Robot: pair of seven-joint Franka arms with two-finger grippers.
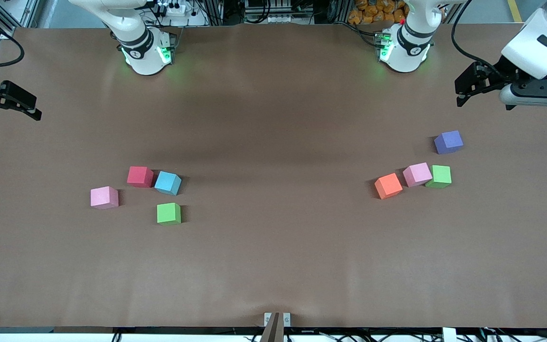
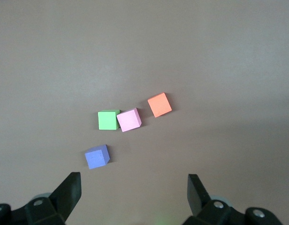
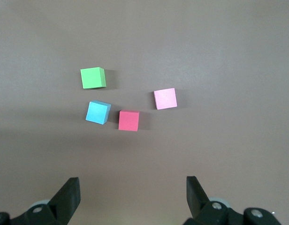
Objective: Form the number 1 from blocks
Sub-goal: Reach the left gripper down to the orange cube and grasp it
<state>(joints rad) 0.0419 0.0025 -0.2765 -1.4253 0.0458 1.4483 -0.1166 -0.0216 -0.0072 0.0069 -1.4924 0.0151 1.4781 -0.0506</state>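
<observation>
1. Eight foam blocks lie on the brown desk (image 1: 273,266) in two loose groups of four, one toward each arm's end.
2. Toward the right arm's end, a red block (image 1: 140,176) and a light blue block (image 1: 167,183) sit just beside each other, corners close or touching.
3. A pink block (image 1: 104,197) lies apart from them, nearer the desk's end; a green block (image 1: 168,213) sits alone, nearest the front camera of that group.
4. Toward the left arm's end, an orange block (image 1: 388,185) sits just beside a second pink block (image 1: 417,174); whether they touch I cannot tell.
5. That second pink block presses against a second green block (image 1: 439,176).
6. A purple block (image 1: 448,142) lies by itself, farther from the front camera than the other three.
7. The right tool (image 1: 26,108) hangs over the desk's edge at its own arm's end, fingers spread wide, holding nothing; its wrist view looks down on the red, light blue, pink and green blocks.
8. The left tool (image 1: 463,90) hangs over the desk near its own end, above and apart from the purple block, fingers (image 2: 69,190) equally wide and empty.
9. Neither arm touches any block; both wait.
10. No readable writing or brand shows on the blocks or the desk.
</observation>
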